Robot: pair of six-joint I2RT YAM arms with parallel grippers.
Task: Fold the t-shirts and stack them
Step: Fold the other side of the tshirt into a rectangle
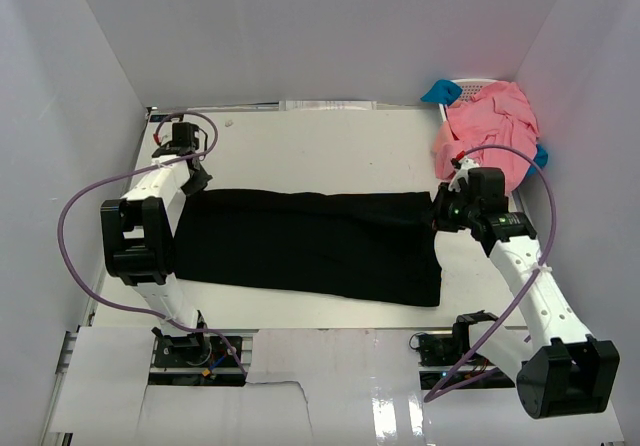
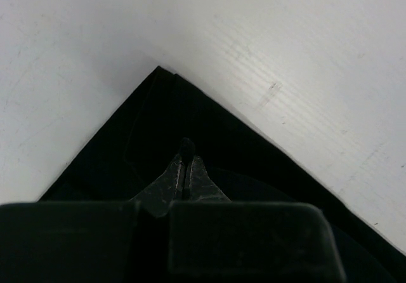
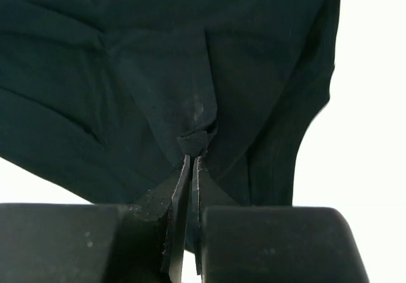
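Our left pincer [image 2: 186,153] is closed at the far-left corner of the plain black cotton t-shirt [image 1: 320,241], apparently nipping a bit of cloth. Our right pincer [image 3: 193,151] is shut on a small tuck at the shirt's far-right edge. The shirt lies as a long band across the white desk [image 1: 330,146], between our arms. We judge a fold is in hand: next, both pincers should open and let go of the cloth. The crumpled salmon-pink t-shirts [image 1: 488,126] wait far right.
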